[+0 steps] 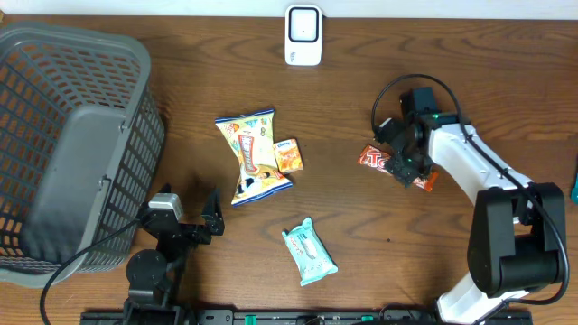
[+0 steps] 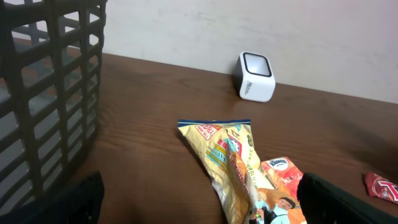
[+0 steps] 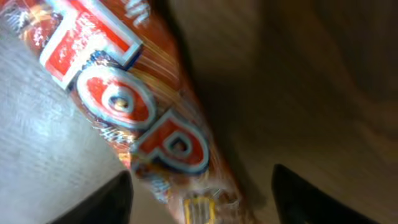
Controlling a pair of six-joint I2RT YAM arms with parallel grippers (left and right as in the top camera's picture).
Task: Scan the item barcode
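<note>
A red snack packet (image 1: 373, 159) printed "TOP" lies flat on the wooden table at the right; it also shows in the right wrist view (image 3: 124, 93) and at the left wrist view's edge (image 2: 380, 185). My right gripper (image 1: 405, 166) hangs over its right half, and its fingers (image 3: 202, 199) straddle the packet's middle with a gap on each side, open. The white barcode scanner (image 1: 303, 34) (image 2: 256, 77) stands at the table's far edge. My left gripper (image 1: 190, 206) (image 2: 199, 211) rests wide open near the front, holding nothing.
A grey mesh basket (image 1: 72, 144) (image 2: 43, 93) fills the left side. A yellow snack bag (image 1: 253, 155) (image 2: 233, 168) and a small orange pack (image 1: 288, 155) (image 2: 283, 174) lie mid-table. A teal pack (image 1: 309, 252) lies nearer the front.
</note>
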